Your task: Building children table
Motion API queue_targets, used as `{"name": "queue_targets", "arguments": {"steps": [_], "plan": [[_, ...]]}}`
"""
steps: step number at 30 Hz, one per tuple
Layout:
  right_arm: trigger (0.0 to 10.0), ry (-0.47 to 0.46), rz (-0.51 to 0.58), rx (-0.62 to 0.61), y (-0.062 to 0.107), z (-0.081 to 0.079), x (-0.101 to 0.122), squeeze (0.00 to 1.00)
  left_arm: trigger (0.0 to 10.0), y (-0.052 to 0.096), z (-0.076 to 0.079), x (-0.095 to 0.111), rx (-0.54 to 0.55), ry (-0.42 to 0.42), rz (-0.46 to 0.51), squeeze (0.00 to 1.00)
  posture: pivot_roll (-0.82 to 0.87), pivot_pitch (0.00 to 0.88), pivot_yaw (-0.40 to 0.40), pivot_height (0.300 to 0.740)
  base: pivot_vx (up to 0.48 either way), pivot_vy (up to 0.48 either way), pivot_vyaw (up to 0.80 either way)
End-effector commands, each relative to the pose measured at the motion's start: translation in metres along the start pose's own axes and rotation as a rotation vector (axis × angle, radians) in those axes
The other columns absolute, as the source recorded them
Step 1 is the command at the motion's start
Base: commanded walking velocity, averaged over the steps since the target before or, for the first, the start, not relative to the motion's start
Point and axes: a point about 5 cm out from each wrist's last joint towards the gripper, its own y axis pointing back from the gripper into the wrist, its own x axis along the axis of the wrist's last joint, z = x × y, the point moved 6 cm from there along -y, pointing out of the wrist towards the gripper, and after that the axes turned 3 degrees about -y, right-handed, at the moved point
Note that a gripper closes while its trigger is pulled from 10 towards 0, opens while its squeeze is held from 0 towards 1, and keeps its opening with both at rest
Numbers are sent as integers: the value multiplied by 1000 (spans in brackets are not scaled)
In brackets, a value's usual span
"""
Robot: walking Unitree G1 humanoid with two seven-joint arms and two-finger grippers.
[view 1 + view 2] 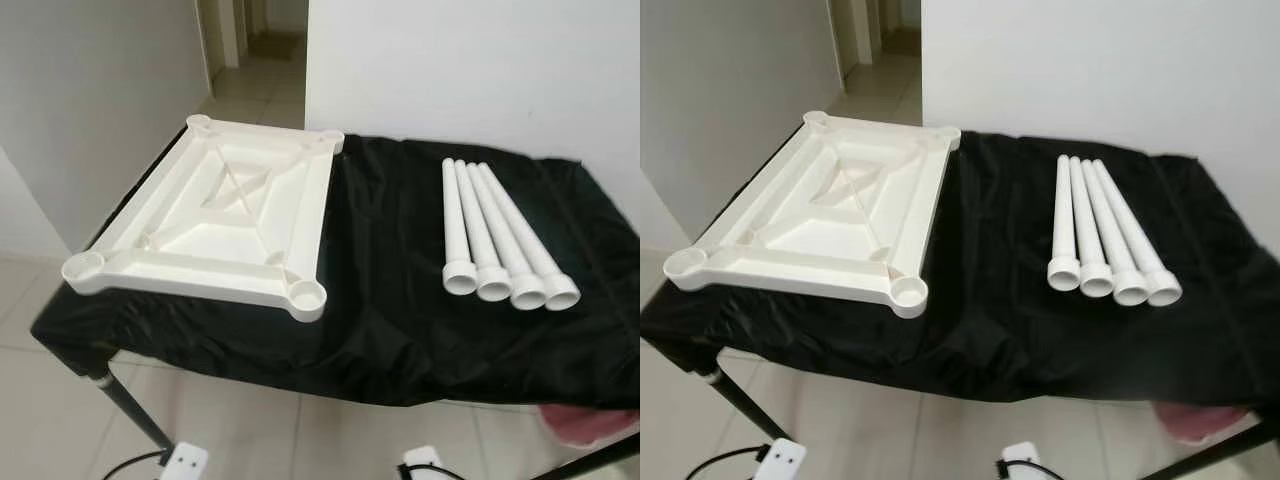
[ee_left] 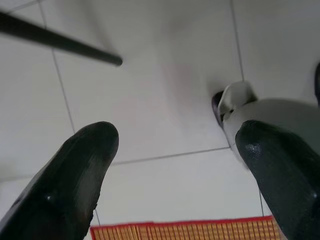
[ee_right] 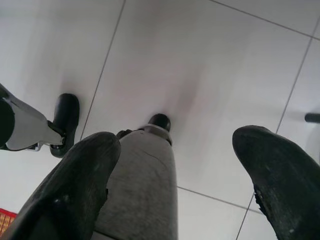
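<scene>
a white plastic tabletop [image 1: 215,215] is seen lying upside down on the left part of a work table draped in black cloth [image 1: 390,290], its four corner sockets facing up. four white legs [image 1: 500,240] are laid side by side on the right, touching, well apart from the tabletop, with long axes running away from the robot and flared ends toward it. both arms are hung low over the tiled floor: the left gripper [image 2: 175,165] and the right gripper [image 3: 175,170] are each shown with fingers spread wide and nothing held. the legs are judged nearer the right arm, above and ahead of both grippers. no brand, label or writing can be read.
</scene>
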Motion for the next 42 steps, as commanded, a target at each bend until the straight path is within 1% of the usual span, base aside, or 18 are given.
{"name": "queue_targets", "arguments": {"steps": [1,6,7,14,16,18,20,21,22,26,28,29,32,36,38,39,41,42], "plan": [[10000,3,-50,-13,4,6,-16,0,10000,0,6,-5,6,-21,-12,0,10,0,3,740,0,0,0],[10000,4,-55,-16,4,7,-18,0,10000,1,9,-6,-2,-24,-15,0,12,0,0,740,0,0,0],[10000,3,-58,-17,5,8,-19,0,10000,1,9,-7,-1,7,-15,0,16,0,-2,740,0,0,0],[10000,-6,-58,-23,5,10,-21,0,10000,1,8,-10,-2,51,-30,0,20,0,-3,740,0,0,0],[10000,-27,-42,-24,6,11,-19,0,10000,1,8,-9,-8,82,-25,0,20,0,-4,740,0,0,0],[10000,-36,-26,-23,5,12,-16,0,10000,1,9,-4,-22,75,-1,0,22,0,-2,740,0,0,0],[10000,-23,57,-11,4,17,4,0,10000,2,12,7,-74,9,76,0,22,0,5,740,0,0,0],[10000,-23,57,-11,4,17,4,0,10000,2,12,7,-74,9,76,0,22,0,5,740,0,0,0],[10000,-7,103,-6,4,21,15,0,10000,3,14,11,-102,-29,113,0,20,0,7,740,0,0,0],[10000,11,170,3,4,27,32,0,10000,6,16,15,-141,-57,161,0,21,0,7,740,0,0,0],[10000,109,279,87,7,20,56,0,10000,13,17,25,-200,-78,264,0,19,0,7,740,0,0,0],[10000,109,279,87,7,20,56,0,10000,13,17,25,-200,-78,264,0,19,0,7,740,0,0,0],[10000,150,426,203,17,8,84,0,10000,26,14,36,-268,-103,395,0,21,0,2,740,0,0,0],[10000,173,478,260,22,3,92,0,10000,34,13,38,-308,-102,447,0,23,7,-6,740,0,0,0],[10000,225,522,363,31,-8,96,0,10000,47,11,39,-381,-103,510,0,25,17,-11,740,0,0,0],[10000,225,522,363,31,-8,96,0,10000,47,11,39,-381,-103,510,0,25,17,-11,740,0,0,0],[10000,267,539,469,41,-16,95,0,10000,67,14,40,-477,-149,584,0,33,28,-19,740,0,0,0],[10000,267,539,469,41,-16,95,0,10000,67,14,40,-477,-149,584,0,33,28,-19,740,0,0,0]]}}
